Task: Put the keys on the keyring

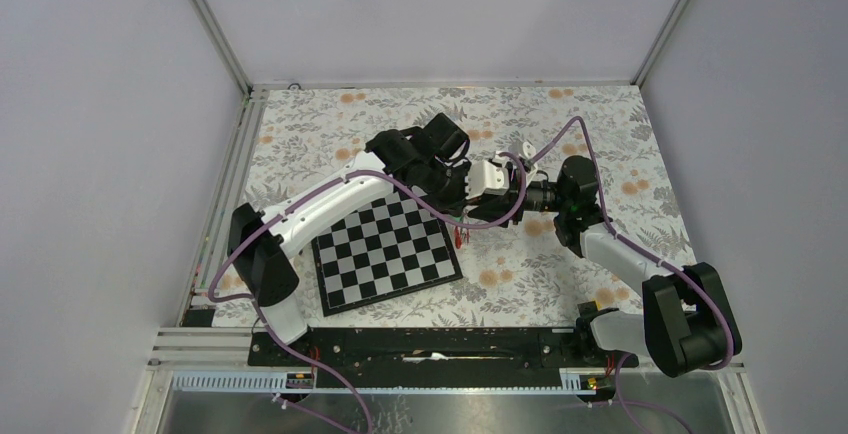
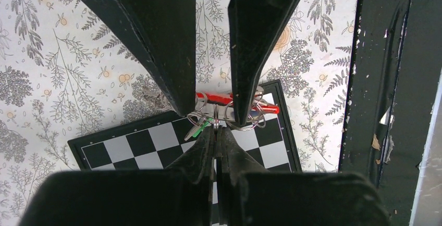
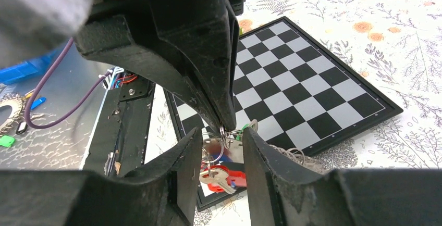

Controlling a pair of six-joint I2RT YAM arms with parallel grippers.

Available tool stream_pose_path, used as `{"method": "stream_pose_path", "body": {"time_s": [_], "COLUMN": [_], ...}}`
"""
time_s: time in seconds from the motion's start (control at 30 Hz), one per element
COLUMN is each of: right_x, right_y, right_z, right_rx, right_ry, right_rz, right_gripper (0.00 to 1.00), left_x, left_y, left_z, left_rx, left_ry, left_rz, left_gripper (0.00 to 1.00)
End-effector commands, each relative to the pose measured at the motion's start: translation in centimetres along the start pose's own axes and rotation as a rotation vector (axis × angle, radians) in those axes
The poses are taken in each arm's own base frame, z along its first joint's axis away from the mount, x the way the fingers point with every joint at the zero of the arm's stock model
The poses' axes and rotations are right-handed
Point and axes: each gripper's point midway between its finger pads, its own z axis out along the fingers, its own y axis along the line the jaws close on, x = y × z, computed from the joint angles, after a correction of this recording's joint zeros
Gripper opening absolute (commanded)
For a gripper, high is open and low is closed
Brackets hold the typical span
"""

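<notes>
A black-and-white chessboard (image 1: 388, 252) lies askew on the floral-patterned table (image 1: 620, 144).

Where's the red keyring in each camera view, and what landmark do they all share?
Top external: keyring, a red speck at the chessboard's right edge.
Left wrist: keyring, centre, over the board's top edge.
Right wrist: keyring, bottom centre.
Shared landmark: the chessboard, lying under the keyring in every view.

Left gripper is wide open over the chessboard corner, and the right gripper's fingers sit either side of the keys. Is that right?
No. The left gripper is shut, not open, pinching a wire ring of the keys; the left wrist view shows its fingers together. It is over the chessboard corner, and the right gripper does straddle the keys.
</notes>
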Motion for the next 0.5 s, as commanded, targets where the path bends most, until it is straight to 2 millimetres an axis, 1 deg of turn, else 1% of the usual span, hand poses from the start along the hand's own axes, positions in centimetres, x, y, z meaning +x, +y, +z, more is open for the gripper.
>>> {"method": "stream_pose_path", "body": {"time_s": [0.0, 0.17, 0.47], "right_x": [-0.53, 0.03, 0.18], "right_y": [0.12, -0.02, -0.03], "right_z": [0.28, 0.34, 0.48], "right_rx": [-0.017, -0.024, -0.028], "right_ry": [-0.016, -0.003, 0.0], "right_rz": [-0.029, -0.016, -0.007], "right_gripper": [0.4, 0.4, 0.38], "left_x": [-2.53, -2.71, -2.81], "left_y": [0.06, 0.05, 0.0], "left_z": [-0.95, -0.86, -0.85], "left_rx": [-0.003, 0.002, -0.003], "left_ry": [-0.078, -0.084, -0.095], "left_rz": [0.019, 0.017, 0.016], "left_gripper": [0.0, 0.0, 0.0]}}
